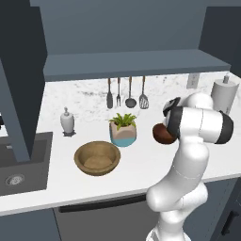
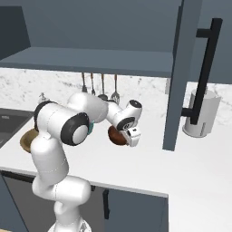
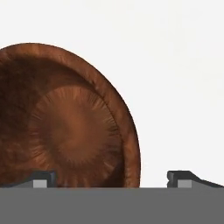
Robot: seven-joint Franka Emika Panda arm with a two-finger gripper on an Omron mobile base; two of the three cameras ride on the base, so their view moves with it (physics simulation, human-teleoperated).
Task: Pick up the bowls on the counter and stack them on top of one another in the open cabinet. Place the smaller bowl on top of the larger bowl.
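Note:
The smaller bowl, glossy dark reddish-brown, stands on the white marble counter right of a plant pot. My gripper hangs open just above the bowl's right side, pointing down. In the hand view the bowl sits left of centre and its right rim lies between my two fingertips. Nothing is held. The larger bowl, wide and light tan, rests to the left near the counter's front, partly behind my arm in the right base view. The open slate-blue cabinet's shelf runs above.
A beige-and-teal plant pot stands between the bowls. A soap dispenser and sink lie left, and utensils hang on the wall. A paper towel roll stands right. The open cabinet doors hang down over the counter.

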